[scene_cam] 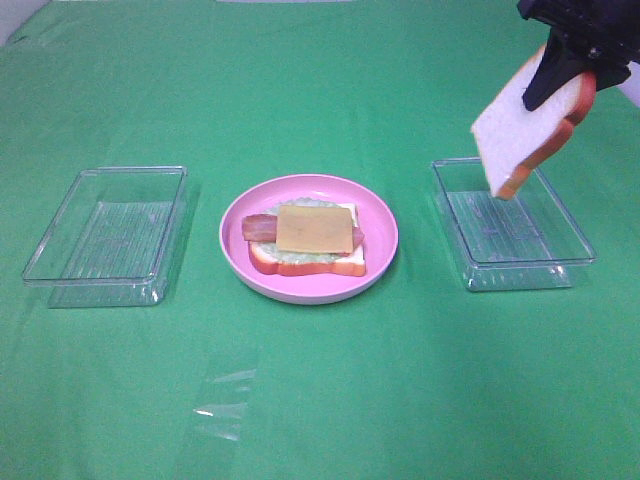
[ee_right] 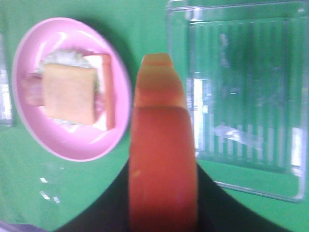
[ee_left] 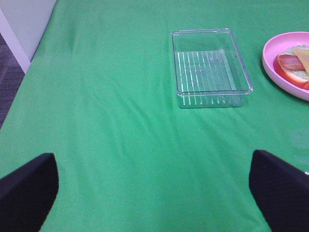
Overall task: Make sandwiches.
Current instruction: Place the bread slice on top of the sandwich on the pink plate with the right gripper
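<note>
1. Right gripper (scene_cam: 562, 72) is clamped on the top bread slice (scene_cam: 520, 128), held high with the slice hanging tilted, its long axis pointing down toward the right tray (scene_cam: 512, 226) just below.
2. Out from that gripper, down and toward the middle, lies the pink plate (scene_cam: 308, 237) carrying the open stack (scene_cam: 308, 238): bottom bread, lettuce, bacon, cheese. The slice must travel that way.
3. Left gripper (ee_left: 152, 186) hangs apart and empty, well away from the plate, so the right arm is nearer.
4. Count: two bread slices, one cheese slice, one plate, two trays, the left tray (scene_cam: 108, 232) farthest.
</note>
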Tool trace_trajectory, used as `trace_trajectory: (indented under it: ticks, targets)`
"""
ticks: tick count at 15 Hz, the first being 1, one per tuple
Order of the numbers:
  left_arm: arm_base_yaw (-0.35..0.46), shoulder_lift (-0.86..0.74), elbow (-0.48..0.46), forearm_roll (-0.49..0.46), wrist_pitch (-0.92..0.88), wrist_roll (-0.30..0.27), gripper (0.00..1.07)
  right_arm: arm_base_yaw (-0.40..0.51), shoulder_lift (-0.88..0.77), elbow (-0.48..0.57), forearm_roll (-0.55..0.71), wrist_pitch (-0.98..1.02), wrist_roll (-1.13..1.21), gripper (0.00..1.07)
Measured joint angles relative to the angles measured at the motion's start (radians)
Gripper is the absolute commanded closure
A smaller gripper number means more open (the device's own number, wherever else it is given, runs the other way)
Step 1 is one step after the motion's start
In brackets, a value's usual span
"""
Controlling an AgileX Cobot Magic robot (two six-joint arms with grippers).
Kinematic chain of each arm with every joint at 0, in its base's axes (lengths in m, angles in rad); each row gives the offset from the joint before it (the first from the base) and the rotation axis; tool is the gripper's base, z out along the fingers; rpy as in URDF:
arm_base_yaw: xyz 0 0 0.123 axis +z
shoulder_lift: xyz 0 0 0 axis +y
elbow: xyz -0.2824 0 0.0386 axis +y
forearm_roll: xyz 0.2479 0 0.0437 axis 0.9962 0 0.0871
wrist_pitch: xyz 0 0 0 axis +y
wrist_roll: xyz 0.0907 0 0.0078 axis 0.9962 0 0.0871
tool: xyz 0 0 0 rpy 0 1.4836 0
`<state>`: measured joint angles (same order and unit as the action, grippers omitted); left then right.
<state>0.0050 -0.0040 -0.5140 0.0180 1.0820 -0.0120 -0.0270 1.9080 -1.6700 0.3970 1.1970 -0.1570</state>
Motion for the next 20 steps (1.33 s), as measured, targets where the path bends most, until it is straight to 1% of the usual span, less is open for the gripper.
trace_trajectory:
  ticks: [1,2,3,4,5,6,9,11,14,18,20]
  targets:
    - [0.0,0.0,0.0,0.0,0.0,0.0,0.07,0.0,-0.029,0.051,0.09,-0.037,-0.046,1.07]
    - [0.0,0.0,0.0,0.0,0.0,0.0,0.07,0.0,-0.049,0.114,0.245,-0.07,-0.118,1.07]
    - [0.0,0.0,0.0,0.0,0.0,0.0,0.07,0.0,-0.051,0.135,0.306,-0.077,-0.158,1.07]
    - [0.0,0.0,0.0,0.0,0.0,0.0,0.07,0.004,-0.053,0.183,0.435,-0.089,-0.221,1.07]
    - [0.0,0.0,0.0,0.0,0.0,0.0,0.07,0.021,-0.053,0.227,0.525,-0.112,-0.276,1.07]
    - [0.0,0.0,0.0,0.0,0.0,0.0,0.07,0.073,-0.053,0.274,0.589,-0.181,-0.304,1.07]
    - [0.0,0.0,0.0,0.0,0.0,0.0,0.07,0.222,-0.007,0.286,0.657,-0.292,-0.329,1.07]
    - [0.0,0.0,0.0,0.0,0.0,0.0,0.07,0.285,0.087,0.255,0.721,-0.324,-0.346,1.07]
    - [0.0,0.0,0.0,0.0,0.0,0.0,0.07,0.293,0.216,0.199,0.763,-0.332,-0.347,1.07]
    - [0.0,0.0,0.0,0.0,0.0,0.0,0.07,0.292,0.29,0.186,0.76,-0.333,-0.35,1.07]
    - [0.0,0.0,0.0,0.0,0.0,0.0,0.07,0.292,0.293,0.186,0.757,-0.344,-0.35,1.07]
